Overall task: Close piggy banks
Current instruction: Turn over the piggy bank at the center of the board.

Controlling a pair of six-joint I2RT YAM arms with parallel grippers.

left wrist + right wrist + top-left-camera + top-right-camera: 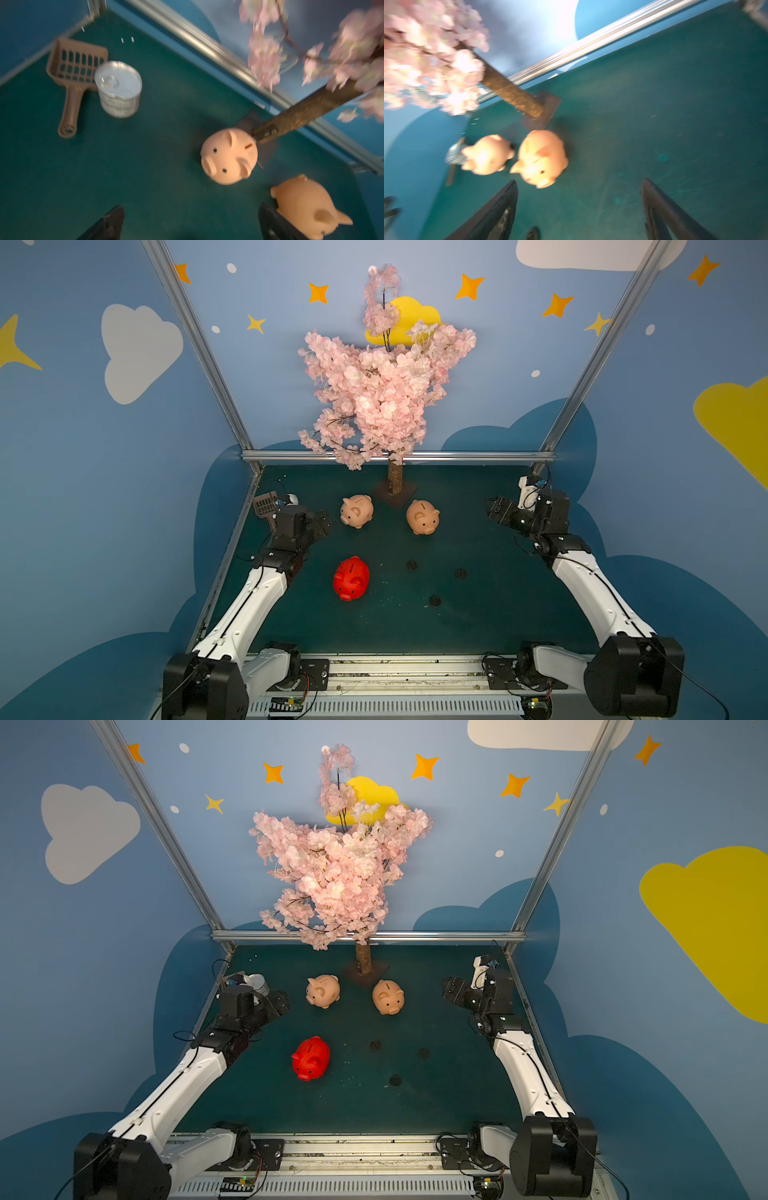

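Observation:
Three piggy banks stand on the green mat. Two peach-pink ones (356,511) (423,517) sit at the back on either side of the tree base, and a red one (351,578) is nearer the front, left of centre. My left gripper (323,524) hovers left of the left peach pig, open and empty. In the left wrist view its fingertips (264,209) stand wide apart, one beside a peach pig (305,205). My right gripper (492,508) is open at the right, well apart from the right peach pig (542,158).
A pink blossom tree (395,477) on a dark base plate stands at the back centre. A brown slotted scoop (72,68) and a silver tin can (118,89) sit in the back left corner. Three small dark discs (434,600) lie on the mat right of the red pig.

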